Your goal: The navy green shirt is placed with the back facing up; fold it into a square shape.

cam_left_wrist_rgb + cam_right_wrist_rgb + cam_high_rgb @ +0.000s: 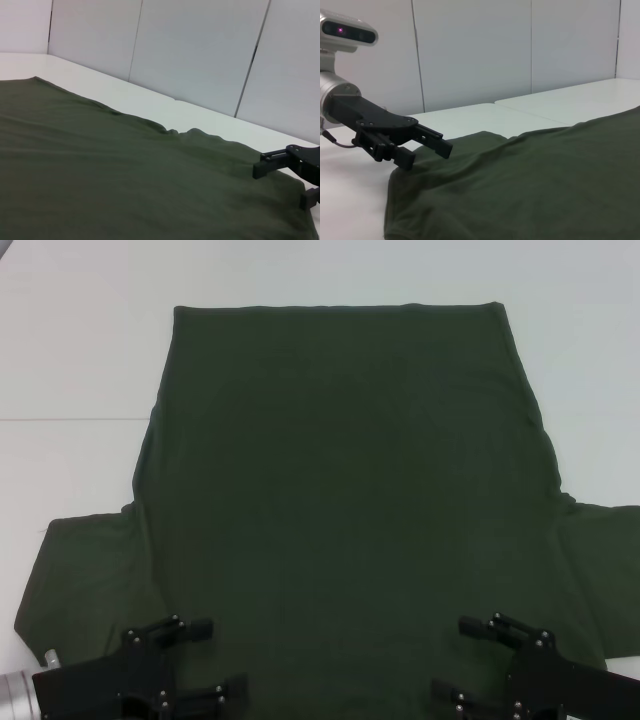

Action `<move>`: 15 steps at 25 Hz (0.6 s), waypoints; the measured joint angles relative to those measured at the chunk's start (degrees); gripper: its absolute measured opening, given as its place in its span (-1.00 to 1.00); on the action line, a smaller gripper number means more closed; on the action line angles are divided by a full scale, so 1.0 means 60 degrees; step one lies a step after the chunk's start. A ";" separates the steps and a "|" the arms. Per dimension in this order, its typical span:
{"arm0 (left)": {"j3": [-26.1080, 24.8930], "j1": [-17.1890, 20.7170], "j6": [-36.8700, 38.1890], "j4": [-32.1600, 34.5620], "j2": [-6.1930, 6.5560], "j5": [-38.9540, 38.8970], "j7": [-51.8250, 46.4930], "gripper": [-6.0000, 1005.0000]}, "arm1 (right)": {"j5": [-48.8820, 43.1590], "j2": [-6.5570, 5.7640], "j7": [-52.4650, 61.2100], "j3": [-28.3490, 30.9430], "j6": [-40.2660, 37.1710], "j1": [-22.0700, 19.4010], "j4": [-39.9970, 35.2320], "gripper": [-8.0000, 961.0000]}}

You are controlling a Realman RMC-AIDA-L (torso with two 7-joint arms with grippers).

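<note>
The navy green shirt (340, 490) lies spread flat on the white surface (80, 360), hem at the far edge, both sleeves fanned out at the near corners and the shoulder end nearest the robot. The left hand (205, 655) and the right hand (470, 655) hover over that near end, one by each sleeve, fingers spread and gripping nothing. My worry is an uneven grab: if one hand pinches only the top layer or takes hold nearer the sleeve than the other, the soft knit could drag, bunch and fold crooked.
</note>
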 joint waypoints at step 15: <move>-0.0159 -0.0608 0.0951 0.0037 0.0919 -0.0088 -0.5599 0.74 | 0.0010 0.0000 0.0022 0.0054 -0.0072 0.0011 0.0000 0.84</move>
